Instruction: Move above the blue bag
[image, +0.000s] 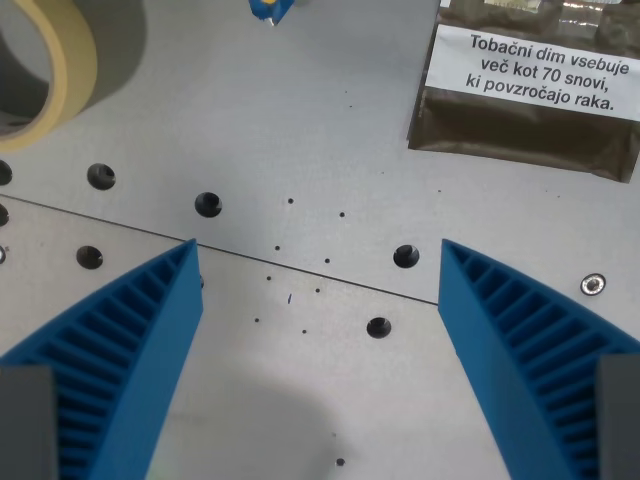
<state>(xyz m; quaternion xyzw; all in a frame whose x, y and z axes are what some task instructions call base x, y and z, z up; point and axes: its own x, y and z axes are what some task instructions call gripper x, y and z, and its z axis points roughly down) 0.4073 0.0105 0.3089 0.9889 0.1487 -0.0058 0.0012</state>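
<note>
While the gripper (320, 330) hung over the grey table (300, 130), its two blue fingers (120, 350) were spread wide apart, and nothing was held between them. Only bare table with small holes showed in the gap.

The blue bag (270, 9) was just a tiny blue bit at the very top edge of the wrist view. Most of it was cut off, so I could not tell how big it was or which way it lay. It sat far up past the fingers, well apart from them.

Beside the blue bag, toward the wrist view's right, lay a brown pouch (525, 90) with a white label full of words. On the other side of the blue bag, toward the wrist view's left, sat a roll of yellow tape (70, 60).

Things could go wrong from there. The gripper might have stopped too soon, because so little of the bag showed. It might have drifted over the brown pouch, which was bigger and easier to see. If the arm had dropped low while moving, a finger could have bumped the tape or pushed the bag away.
</note>
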